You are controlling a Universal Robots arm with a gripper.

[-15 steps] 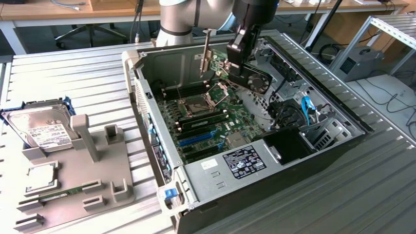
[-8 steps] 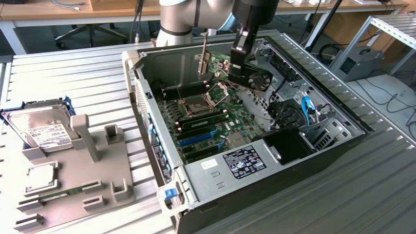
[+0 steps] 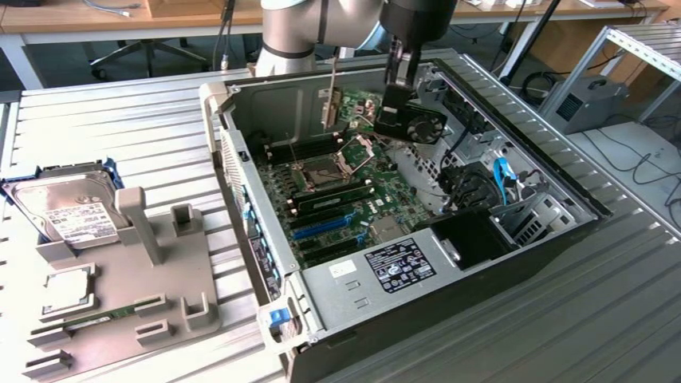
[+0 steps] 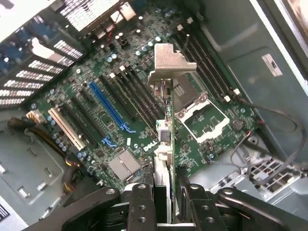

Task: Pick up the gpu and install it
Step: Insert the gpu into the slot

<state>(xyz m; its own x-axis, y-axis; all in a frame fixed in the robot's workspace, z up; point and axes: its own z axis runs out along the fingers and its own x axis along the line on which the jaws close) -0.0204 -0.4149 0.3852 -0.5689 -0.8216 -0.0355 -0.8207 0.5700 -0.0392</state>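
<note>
Item: gpu, held edge-on above the motherboard, metal bracket leading. Gripper: fingers partly closed, clamped on the card's middle.

Status: pick-up done; card is aloft inside the open computer case, not yet seated in any slot. Blue expansion slot lies empty below, to one side of the card.

Surroundings: memory slots, open CPU socket, loose cables by the case wall. Outside the case, hard drive rests in the grey parts tray.
</note>
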